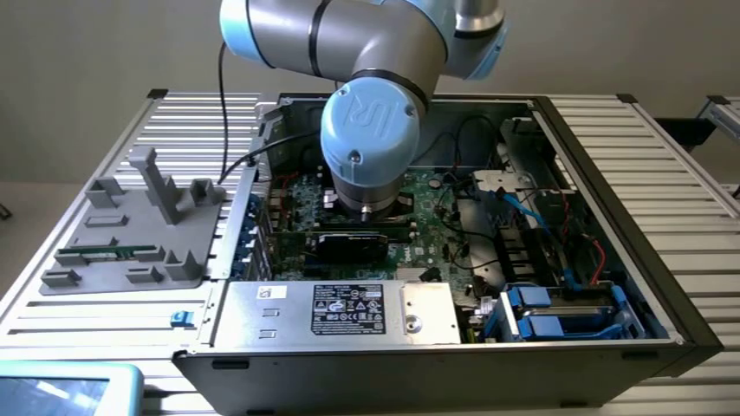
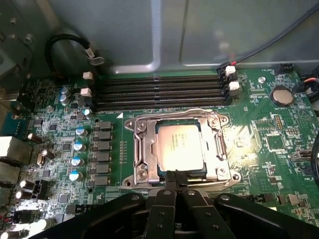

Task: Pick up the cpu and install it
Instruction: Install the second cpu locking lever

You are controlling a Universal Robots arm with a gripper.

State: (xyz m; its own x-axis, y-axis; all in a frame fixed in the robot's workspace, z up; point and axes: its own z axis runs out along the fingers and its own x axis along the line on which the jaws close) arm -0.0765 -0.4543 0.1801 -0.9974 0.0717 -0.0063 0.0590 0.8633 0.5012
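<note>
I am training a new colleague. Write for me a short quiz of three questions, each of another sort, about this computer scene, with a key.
1. True or false: the cpu lies inside the socket frame on the motherboard.
2. Multiple choice: the gripper is (a) wide open, (b) shut, its tips at the cpu's edge, (c) holding a cable.
3. Fill in: in the exterior view, the grey holder with a green memory stick stands on the table to the case's ____.

Key: 1 true; 2 b; 3 left.
</note>
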